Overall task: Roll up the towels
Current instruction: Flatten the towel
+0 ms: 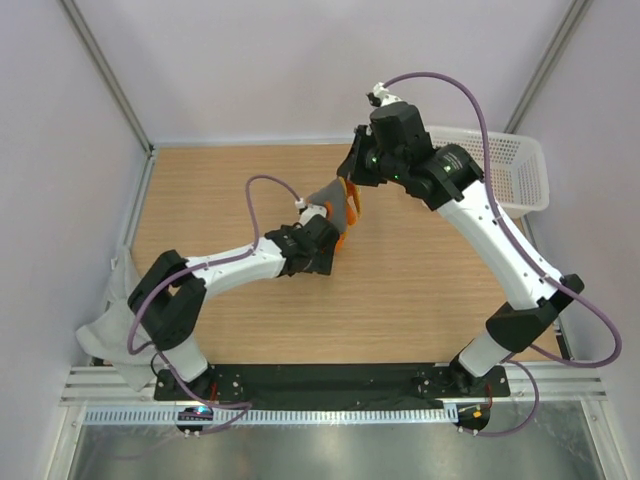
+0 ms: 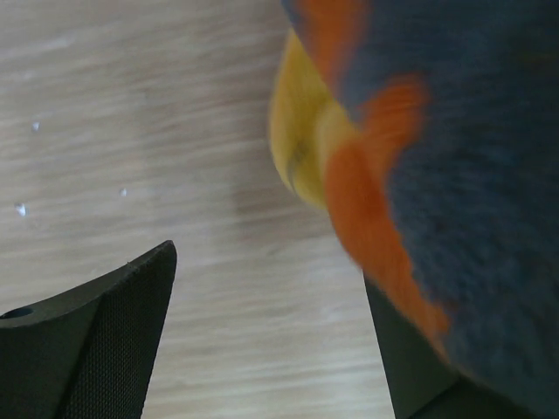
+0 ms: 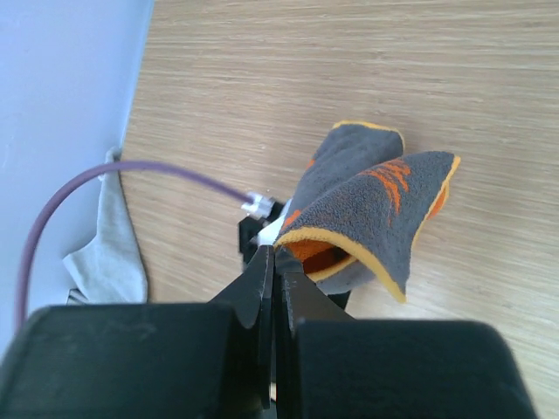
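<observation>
Over the table (image 1: 420,300), right end effector (image 3: 276,255) pinches the towel (image 3: 376,209), left end effector (image 2: 271,275) wide

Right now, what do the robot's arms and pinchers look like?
Both the left arm and right arm are white tubes with chunky black joints. A purple cable loops along each. The left gripper and right gripper have black fingers, and tiny green lights glow near the right wrist.

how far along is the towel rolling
Nothing looks rolled yet. In hand: the small orange-and-grey cloth towel with a yellow edge hangs unrolled, pinched in the right fingers, the left fingers open beside it. Left: the larger light-grey cloth towel, crumpled at the wooden table's edge.
</observation>
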